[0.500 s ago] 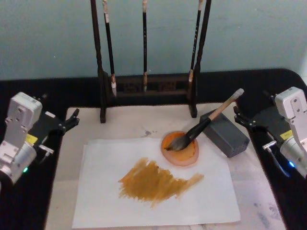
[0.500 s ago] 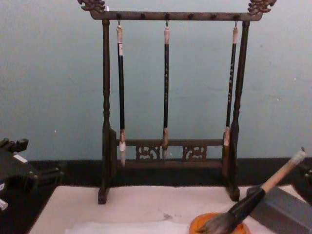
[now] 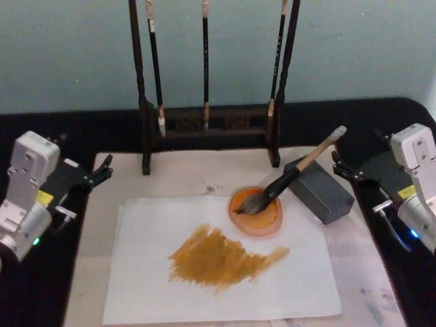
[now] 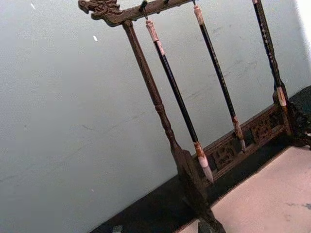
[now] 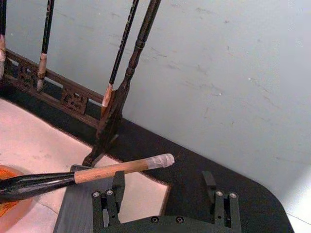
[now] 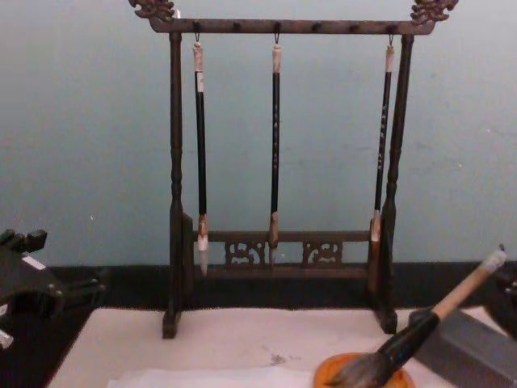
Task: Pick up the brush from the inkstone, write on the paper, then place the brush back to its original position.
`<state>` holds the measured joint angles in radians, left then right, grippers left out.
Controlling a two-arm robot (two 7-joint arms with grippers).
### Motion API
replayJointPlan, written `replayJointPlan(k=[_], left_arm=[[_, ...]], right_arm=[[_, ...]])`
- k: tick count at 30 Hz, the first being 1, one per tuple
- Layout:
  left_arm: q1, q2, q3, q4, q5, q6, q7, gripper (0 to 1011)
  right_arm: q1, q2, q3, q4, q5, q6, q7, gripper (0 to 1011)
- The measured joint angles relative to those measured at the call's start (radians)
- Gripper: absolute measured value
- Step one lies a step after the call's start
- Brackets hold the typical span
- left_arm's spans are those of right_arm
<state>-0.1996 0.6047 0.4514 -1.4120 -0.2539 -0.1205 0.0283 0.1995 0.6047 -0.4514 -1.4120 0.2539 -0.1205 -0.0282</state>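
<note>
A dark rack point(image 3: 231, 127) of three slim brushes stands behind the cream mat point(image 3: 177, 180). The brush point(image 3: 294, 168) lies slanted, with its bristles in the orange dish point(image 3: 262, 221) at the far edge of the paper point(image 3: 143, 272) and its handle on a grey block point(image 3: 325, 196), pointing rear-right. The right wrist view shows the right gripper point(image 5: 164, 180) spread wide behind the handle tip. The left gripper point(image 3: 103, 168), fingers apart, sits at the mat's left edge.

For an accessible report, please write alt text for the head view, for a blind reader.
The brush lies with bristles in an orange dish and handle propped on a grey block; the paper before it bears ochre strokes. The left gripper and right gripper rest open at either side, and a rack of slim brushes stands behind.
</note>
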Motion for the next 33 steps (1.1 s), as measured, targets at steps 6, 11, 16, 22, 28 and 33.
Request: replayJointPlan(k=[6, 11, 16, 22, 28, 33], left_arm=[[0.0, 0.0, 0.0, 0.0, 0.0, 0.0, 0.0, 1010], [0.0, 0.0, 0.0, 0.0, 0.0, 0.0, 0.0, 1010], [0.0, 0.0, 0.0, 0.0, 0.0, 0.0, 0.0, 1010], [0.0, 0.0, 0.0, 0.0, 0.0, 0.0, 0.0, 1010], [0.0, 0.0, 0.0, 0.0, 0.0, 0.0, 0.0, 1010], [0.0, 0.0, 0.0, 0.0, 0.0, 0.0, 0.0, 1010]], right_arm=[[0.0, 0.0, 0.0, 0.0, 0.0, 0.0, 0.0, 1000], [0.0, 0.0, 0.0, 0.0, 0.0, 0.0, 0.0, 1000], [0.0, 0.0, 0.0, 0.0, 0.0, 0.0, 0.0, 1000], [0.0, 0.0, 0.0, 0.0, 0.0, 0.0, 0.0, 1000], [0.0, 0.0, 0.0, 0.0, 0.0, 0.0, 0.0, 1000], [0.0, 0.0, 0.0, 0.0, 0.0, 0.0, 0.0, 1000]])
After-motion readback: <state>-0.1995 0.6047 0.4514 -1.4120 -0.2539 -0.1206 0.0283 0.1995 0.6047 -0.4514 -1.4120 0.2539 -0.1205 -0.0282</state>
